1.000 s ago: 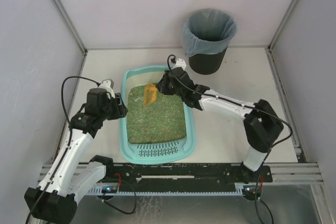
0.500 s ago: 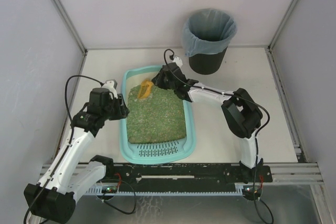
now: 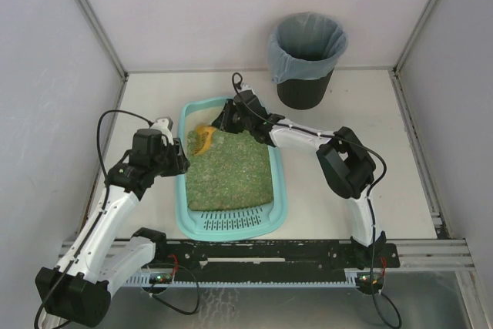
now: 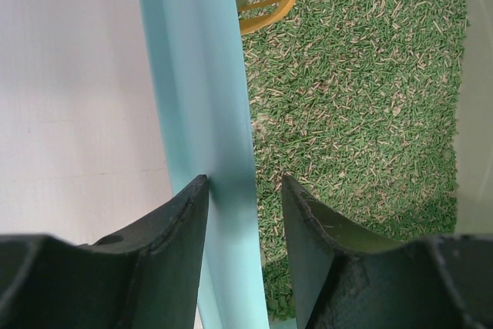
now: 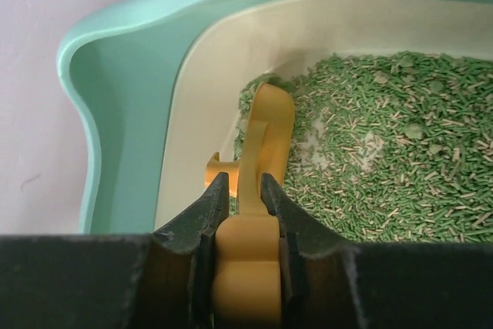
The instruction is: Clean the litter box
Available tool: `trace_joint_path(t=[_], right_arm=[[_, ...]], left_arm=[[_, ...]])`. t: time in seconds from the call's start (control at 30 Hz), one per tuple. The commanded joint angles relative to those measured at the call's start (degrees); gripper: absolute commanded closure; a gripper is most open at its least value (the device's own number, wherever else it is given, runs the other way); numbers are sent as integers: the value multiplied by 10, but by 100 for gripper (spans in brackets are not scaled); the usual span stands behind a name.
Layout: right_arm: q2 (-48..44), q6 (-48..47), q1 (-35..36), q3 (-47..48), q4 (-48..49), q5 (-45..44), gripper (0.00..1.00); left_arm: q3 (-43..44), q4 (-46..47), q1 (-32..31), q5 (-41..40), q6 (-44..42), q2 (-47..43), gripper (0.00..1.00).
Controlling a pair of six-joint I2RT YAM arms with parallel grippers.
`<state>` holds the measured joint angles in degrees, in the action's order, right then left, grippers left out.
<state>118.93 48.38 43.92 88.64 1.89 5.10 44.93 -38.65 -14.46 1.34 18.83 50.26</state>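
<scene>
A: Where was the litter box (image 3: pixel 231 226) noted?

B: Flat on the tabletop (image 3: pixel 400 152), left of centre. The grate end was turned toward the near edge and green litter was spread across the rest.

A: How was the right gripper (image 5: pixel 244 182) recorded?

B: Clamped on the handle of the orange scoop (image 5: pixel 266 125). The scoop was held low at the box's far left corner, its head down on the litter beside the wall. This was judged a starting point from which a pass could be drawn through the litter.

A: And the left gripper (image 4: pixel 244 182)?

B: Its jaws were set astride the box's left rim, the outer finger touching the rim's edge and the inner one over the litter. Whether the rim was actually pinched could not be told. The placement was judged a brace, so the box would not be dragged by the scoop.

A: Anything else logged?

B: A black bin (image 3: pixel 306 59) with a grey-blue bag, at the tabletop's far edge, right of centre, close beside the box's far right corner. It was presumably kept there for the waste.
</scene>
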Motion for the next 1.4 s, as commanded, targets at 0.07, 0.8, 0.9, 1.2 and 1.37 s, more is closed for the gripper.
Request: trace_joint_path(t=[0.07, 0.8, 0.9, 1.2, 1.37], right_arm=[[-25, -28, 13, -41, 86, 119, 100], [-142, 74, 7, -200, 192, 35, 100], [-158, 81, 5, -217, 199, 21, 100], [-196, 97, -5, -263, 213, 4, 100], [-216, 81, -3, -265, 177, -38, 100]], left_arm=[[-4, 9, -3, -2, -9, -1, 53], [-4, 8, -5, -3, -9, -6, 53], [-4, 7, -5, -4, -9, -8, 53], [-4, 8, -6, -10, -9, -26, 53], [-5, 10, -5, -14, -7, -33, 52]])
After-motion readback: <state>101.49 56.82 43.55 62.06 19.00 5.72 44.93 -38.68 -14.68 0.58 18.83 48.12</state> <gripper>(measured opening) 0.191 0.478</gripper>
